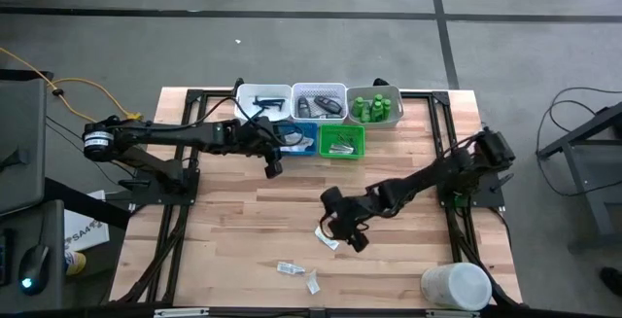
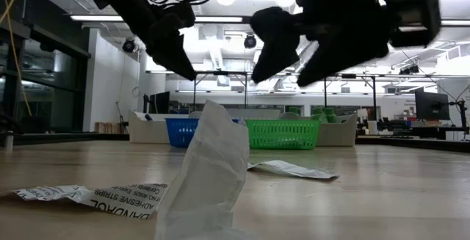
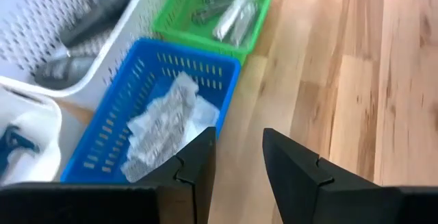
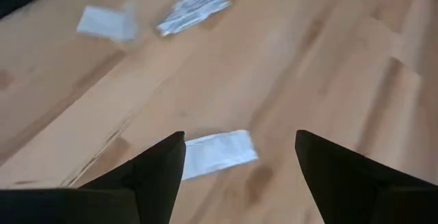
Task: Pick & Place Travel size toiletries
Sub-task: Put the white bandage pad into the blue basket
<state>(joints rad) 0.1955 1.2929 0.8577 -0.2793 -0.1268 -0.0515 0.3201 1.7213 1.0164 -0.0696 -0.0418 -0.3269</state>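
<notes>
Now the right hand (image 1: pixel 342 235) hovers spread just above a white packet (image 4: pixel 217 152) lying on the worktop (image 1: pixel 243 230). Two more packets (image 1: pixel 291 268) lie nearer the edge. The left hand (image 1: pixel 273 167), slightly parted, empty, hangs beside the blue tray (image 3: pixel 164 80).

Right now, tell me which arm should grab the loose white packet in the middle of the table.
Right. The right gripper hangs open directly over the white packet, which lies between its fingers in the right wrist view. The left gripper is open beside the blue tray, far from it.
</notes>
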